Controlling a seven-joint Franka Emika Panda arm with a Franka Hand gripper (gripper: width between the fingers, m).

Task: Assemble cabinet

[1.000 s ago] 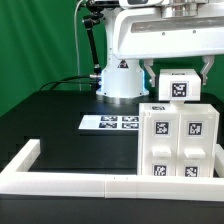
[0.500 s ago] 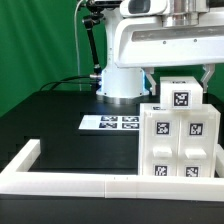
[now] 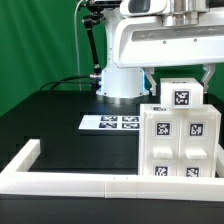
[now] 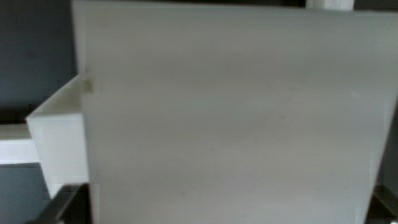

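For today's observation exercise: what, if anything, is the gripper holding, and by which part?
Cannot be told: the gripper flanks the top block at its sides, but contact is hidden.

Marker board [image 3: 110, 123] on black table [image 3: 45, 120], white rail [image 3: 70, 182] — green backdrop [image 3: 35, 40]
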